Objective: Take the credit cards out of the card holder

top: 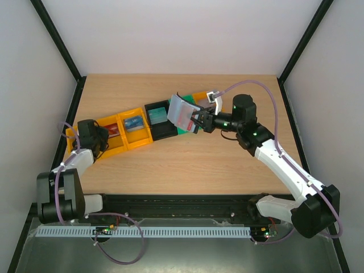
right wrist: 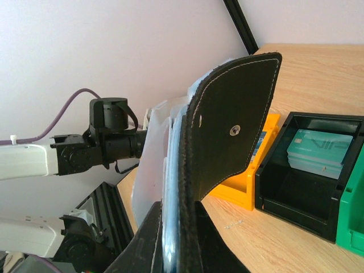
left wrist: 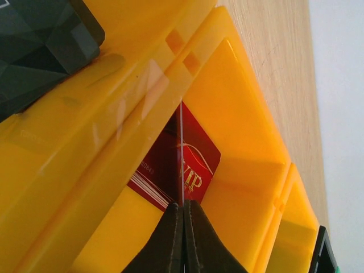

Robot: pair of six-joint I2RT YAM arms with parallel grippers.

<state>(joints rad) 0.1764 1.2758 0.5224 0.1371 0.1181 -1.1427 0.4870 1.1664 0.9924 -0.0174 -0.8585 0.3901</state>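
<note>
My right gripper point(top: 197, 121) point(right wrist: 181, 219) is shut on the lower edge of the black card holder point(top: 182, 111) point(right wrist: 227, 131) and holds it upright above the table. The holder's flap with its snap stud faces the right wrist camera, with blue-grey pockets and a pale sleeve behind it. My left gripper point(top: 102, 137) point(left wrist: 183, 206) reaches into the second yellow bin point(top: 85, 149) point(left wrist: 239, 114) from the left. It is shut on a thin credit card point(left wrist: 181, 153) seen edge-on. A red credit card point(top: 114, 130) point(left wrist: 199, 165) marked VIP lies on that bin's floor below it.
A row of bins crosses the table: a third yellow bin point(top: 138, 136) with a blue piece, a black bin point(top: 165, 132) point(right wrist: 296, 199) with a teal-faced piece point(right wrist: 318, 151), and a green bin point(top: 185, 131) point(right wrist: 352, 222). Another yellow bin point(top: 202, 96) stands behind the holder.
</note>
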